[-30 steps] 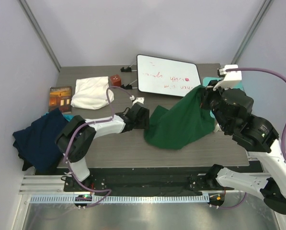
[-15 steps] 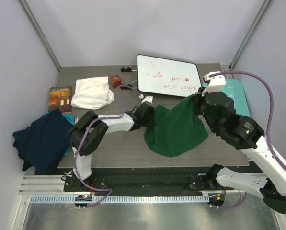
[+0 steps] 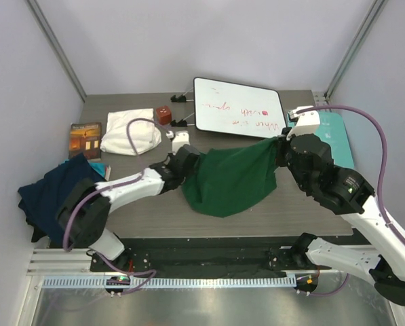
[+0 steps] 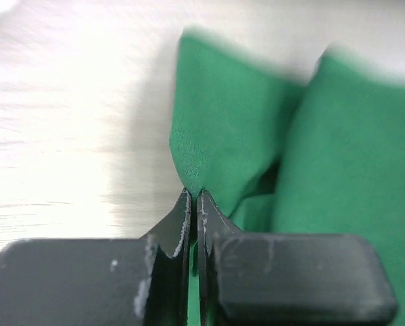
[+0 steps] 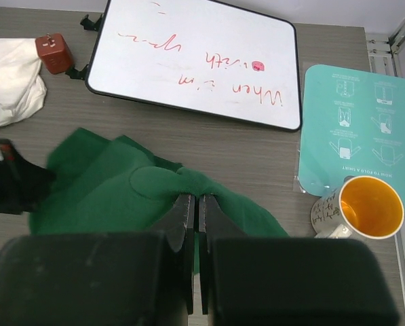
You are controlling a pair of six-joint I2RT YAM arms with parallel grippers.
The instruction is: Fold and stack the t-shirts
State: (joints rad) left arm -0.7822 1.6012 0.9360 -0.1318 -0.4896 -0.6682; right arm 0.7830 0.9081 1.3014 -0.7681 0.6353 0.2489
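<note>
From above, the green t-shirt (image 3: 226, 180) hangs stretched over the middle of the table (image 3: 155, 219), between the left gripper (image 3: 187, 161) and the right gripper (image 3: 278, 141). The navy t-shirt (image 3: 53, 197) lies far left and the white t-shirt (image 3: 129, 130) back left.

At the left wrist, the fingers (image 4: 178, 224) pinch a green fold.

At the right wrist, the fingers (image 5: 182, 217) nip green cloth too.

From here the left gripper (image 4: 194, 193) has its two dark jaws pressed together, a peak of the green t-shirt (image 4: 216, 136) pinched at their tips. More green cloth bunches up on the right, and the pale, washed-out table (image 4: 60, 136) lies to the left.
</note>
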